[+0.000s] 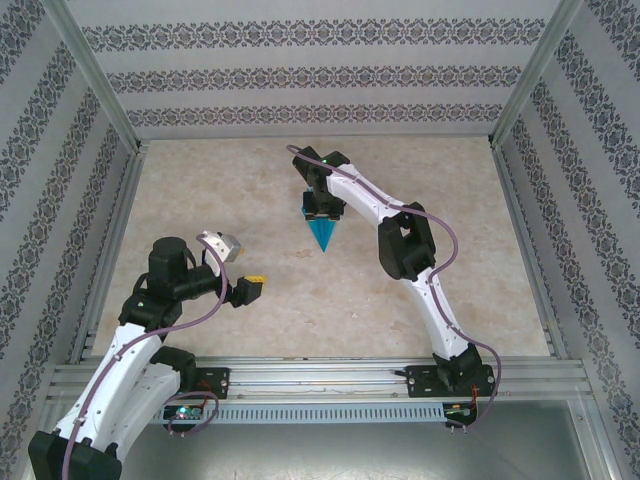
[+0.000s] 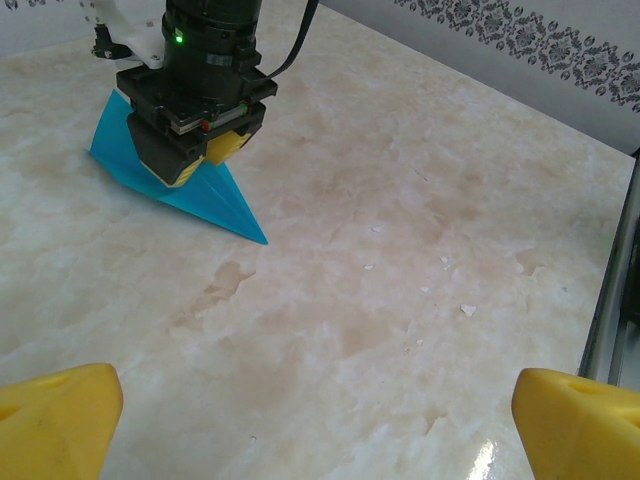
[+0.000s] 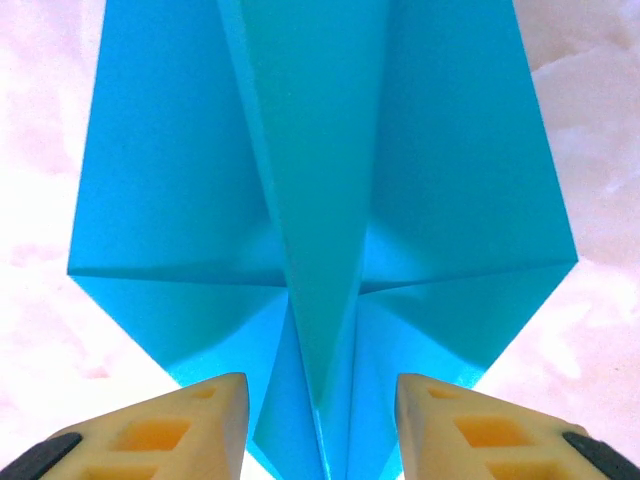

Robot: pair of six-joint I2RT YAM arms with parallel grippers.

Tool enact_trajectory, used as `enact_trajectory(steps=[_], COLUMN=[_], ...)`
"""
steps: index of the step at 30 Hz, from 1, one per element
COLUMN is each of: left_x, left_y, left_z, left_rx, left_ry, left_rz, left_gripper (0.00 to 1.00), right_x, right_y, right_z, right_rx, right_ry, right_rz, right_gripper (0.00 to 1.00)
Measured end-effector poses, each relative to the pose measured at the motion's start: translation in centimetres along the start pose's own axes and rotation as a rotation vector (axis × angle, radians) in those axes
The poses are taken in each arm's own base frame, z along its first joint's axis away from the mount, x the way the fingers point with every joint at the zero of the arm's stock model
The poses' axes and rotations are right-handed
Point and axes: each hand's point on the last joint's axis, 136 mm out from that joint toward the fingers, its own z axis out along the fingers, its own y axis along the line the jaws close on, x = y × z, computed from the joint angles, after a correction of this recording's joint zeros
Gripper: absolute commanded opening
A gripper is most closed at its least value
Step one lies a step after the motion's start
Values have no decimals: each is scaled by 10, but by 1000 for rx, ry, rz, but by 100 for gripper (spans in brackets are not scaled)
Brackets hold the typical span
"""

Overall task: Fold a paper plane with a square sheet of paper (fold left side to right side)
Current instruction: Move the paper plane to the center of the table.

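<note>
The marbled worktop (image 1: 399,319) carries the teal paper plane (image 1: 323,233) around its middle, slightly toward the far edge, with the nose pointing at the near edge. The right arm (image 1: 420,260) reaches over it. The right gripper (image 3: 320,400) sits at the plane's wide tail with its 2 fingers partly apart, straddling the centre ridge (image 3: 315,250) without pinching it. The left gripper (image 2: 318,425) waits over the left-middle part of the worktop, spread wide and holding nothing.

The step looks like setting the centre fold. It calls for staying centred on the ridge, closing evenly so both wings meet, and pressing straight down, since thin paper would likely skid.
</note>
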Motion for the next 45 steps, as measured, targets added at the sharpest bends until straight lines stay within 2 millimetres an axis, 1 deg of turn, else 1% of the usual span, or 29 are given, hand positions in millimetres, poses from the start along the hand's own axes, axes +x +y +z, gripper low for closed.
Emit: enact_trajectory(steps=[4,7,9,12,14,17,19,25,30,34,38,41,45], left_x=[0,-2,-4,-2,1,1,0,2,-2,-5,-7,-6,-6], left_y=[2,4,5,7,10,17,22,34,40,42,46,48,50], left_z=[-1,-3,-4,-4,-4,-4,-4,1,2,2,2,2,2], left_rx=[-16,-33,-44,-60,-75,-116,-141,-184,-210,-219,-234,-241,-253], left_ry=[0,-9,-19,-24,-20,-20,-24,-15,-36,-48,-56,-54,-52], left_rz=[1,-6,-11,-25,-39,-50,-57,-99,-120,-132,-142,-148,-149], left_gripper=[100,100,100,100,100,100,100,100,100,100,100,100,100], right_x=[5,12,20,29,33,38,43,58,65,65,66,70,78], right_y=[1,0,2,4,4,-2,-8,-26,-42,-65,-90,-102,-120], right_z=[-8,-22,-36,-64,-83,-104,-111,-121,-134,-144,-149,-154,-168], right_rx=[1,10,0,-37,-67,-100,-109,-112,-145,-181,-200,-203,-197], right_ry=[-9,-36,-61,-112,-151,-205,-226,-279,-359,-450,-542,-628,-777], right_rz=[-16,-51,-72,-88,-94,-103,-102,-114,-109,-72,-37,-42,-58], right_gripper=[58,65,68,77,98,98,98,98,98,98,98,98,98])
